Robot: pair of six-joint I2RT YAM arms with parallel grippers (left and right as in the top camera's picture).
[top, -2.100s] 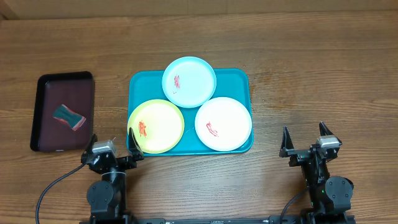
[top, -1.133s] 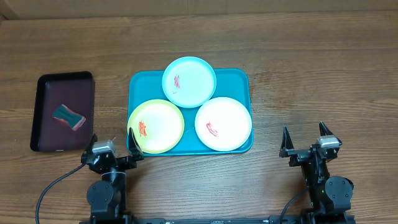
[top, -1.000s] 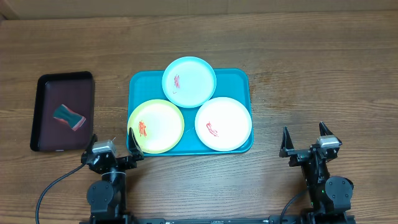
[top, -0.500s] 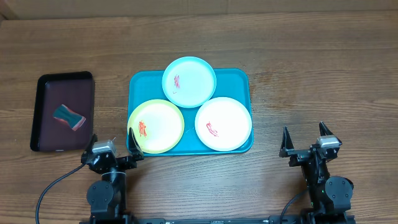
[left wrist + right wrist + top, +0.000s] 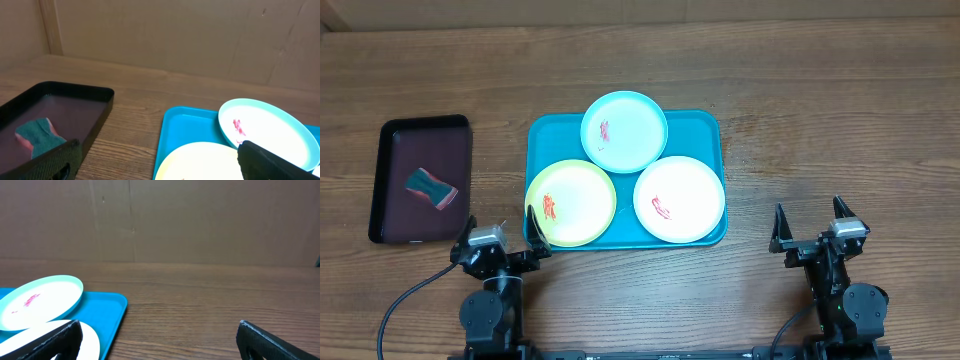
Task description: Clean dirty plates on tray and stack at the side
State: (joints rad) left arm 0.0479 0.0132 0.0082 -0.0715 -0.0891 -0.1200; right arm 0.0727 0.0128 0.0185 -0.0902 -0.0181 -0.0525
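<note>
The left pincer [image 5: 501, 228] and right pincer [image 5: 810, 222] stand released and empty at the near counter [image 5: 820, 100] edge, facing the teal tray [image 5: 705, 125] that holds three smeared plates [image 5: 679, 199], with the sponge [image 5: 430, 187] staged in the maroon tray [image 5: 385, 180] for wiping.

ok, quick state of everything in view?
teal tray: holds all three plates
light blue plate: red smear, unstacked
yellow-green plate: red smear, unstacked
white plate: red smear, unstacked
sponge: lying in dark tray
left gripper: open, empty
right gripper: open, empty
</note>
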